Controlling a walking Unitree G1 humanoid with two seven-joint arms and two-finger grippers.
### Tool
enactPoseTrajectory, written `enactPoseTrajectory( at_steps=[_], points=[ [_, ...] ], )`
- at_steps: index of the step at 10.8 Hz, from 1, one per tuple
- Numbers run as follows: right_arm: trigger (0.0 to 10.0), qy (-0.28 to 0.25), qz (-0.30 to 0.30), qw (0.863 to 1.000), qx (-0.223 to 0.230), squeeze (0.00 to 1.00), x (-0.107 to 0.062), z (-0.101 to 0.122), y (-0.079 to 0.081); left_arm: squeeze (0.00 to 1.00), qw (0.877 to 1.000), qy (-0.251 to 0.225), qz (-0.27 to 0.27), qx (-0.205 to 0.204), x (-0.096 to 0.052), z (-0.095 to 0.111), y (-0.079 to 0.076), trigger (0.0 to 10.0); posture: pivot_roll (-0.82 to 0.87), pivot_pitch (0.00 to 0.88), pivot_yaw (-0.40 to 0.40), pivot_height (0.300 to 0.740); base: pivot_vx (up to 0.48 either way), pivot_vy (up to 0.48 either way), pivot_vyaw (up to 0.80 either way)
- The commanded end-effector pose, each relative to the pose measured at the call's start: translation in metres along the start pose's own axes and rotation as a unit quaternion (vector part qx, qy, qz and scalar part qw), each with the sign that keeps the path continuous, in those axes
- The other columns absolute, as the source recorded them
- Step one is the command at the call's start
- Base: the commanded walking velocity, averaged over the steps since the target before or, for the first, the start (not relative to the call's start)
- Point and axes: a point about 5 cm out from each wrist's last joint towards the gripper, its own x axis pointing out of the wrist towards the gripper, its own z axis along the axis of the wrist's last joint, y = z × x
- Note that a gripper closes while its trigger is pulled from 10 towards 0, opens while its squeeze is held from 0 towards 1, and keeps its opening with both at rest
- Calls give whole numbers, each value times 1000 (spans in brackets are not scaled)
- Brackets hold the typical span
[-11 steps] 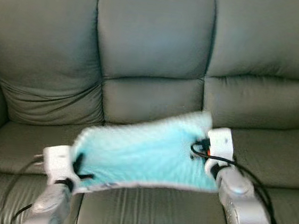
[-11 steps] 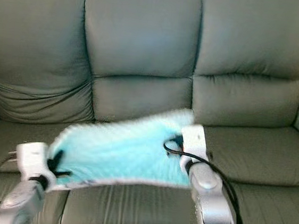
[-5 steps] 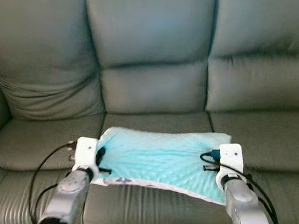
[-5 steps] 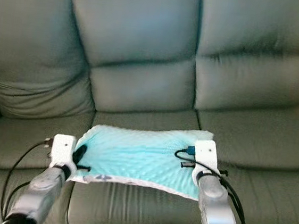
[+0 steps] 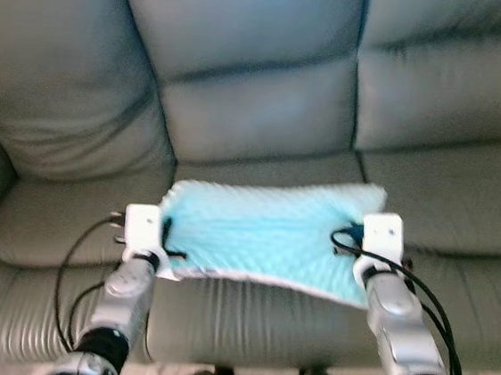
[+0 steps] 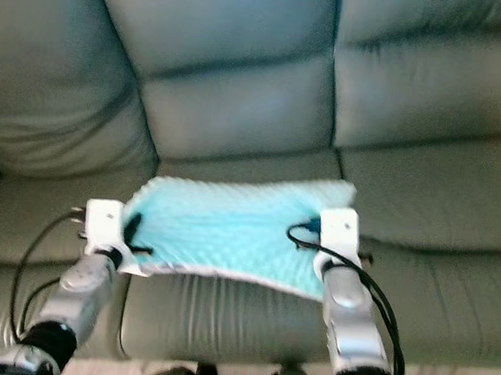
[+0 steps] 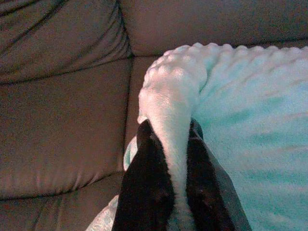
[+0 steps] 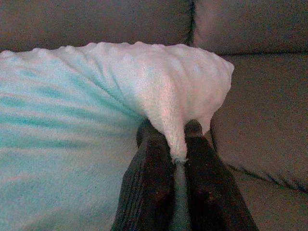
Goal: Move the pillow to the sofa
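From the head views you see the turquoise pillow (image 5: 268, 234) held above the middle seat of the grey sofa (image 5: 259, 108), left tool (image 5: 166, 243) at its 9 o'clock edge, right tool (image 5: 351, 241) at 3 o'clock. Your left wrist view shows black fingers (image 7: 147, 187) pinching a pillow fold. Your right wrist view shows fingers (image 8: 149, 178) pinching a pillow corner.

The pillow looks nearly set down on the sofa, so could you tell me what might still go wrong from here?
1. The pillow is held above the front half of the sofa middle seat, so it might slide off once released.
2. The left gripper and right gripper each pinch a fold of fabric; pulling back before opening could drag the pillow forward.
3. The fluffy cover may snag on the fingers.
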Motion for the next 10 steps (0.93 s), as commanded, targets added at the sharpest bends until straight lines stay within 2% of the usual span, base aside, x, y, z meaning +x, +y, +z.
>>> enactPoseTrajectory(
  at_steps=[1,3,5,7,8,10],
  points=[
    [10000,-7,4,1000,1,0,2,0,4,0,999,6,45,-10,-3,-5,21,10000,-173,370,232,740,0,0,0],
    [10000,-27,-9,999,-15,0,17,12,7,0,998,-11,42,-43,3,3,20,10000,-170,388,241,740,0,0,0],
    [10000,-14,-36,999,-18,0,20,4,-2,0,994,-4,43,-97,7,3,14,10000,-165,401,253,740,0,0,0],
    [10000,-12,-44,999,-12,0,20,0,-8,0,991,9,50,-125,9,3,9,10000,-158,403,256,740,0,0,0],
    [10000,-11,-69,997,-16,0,21,-1,-20,0,990,12,41,-132,11,4,-4,10000,-159,410,253,740,0,0,0],
    [10000,-18,-84,996,-28,0,21,0,-29,0,990,13,8,-138,14,7,-35,10000,-164,418,249,740,0,0,0]
  ],
)
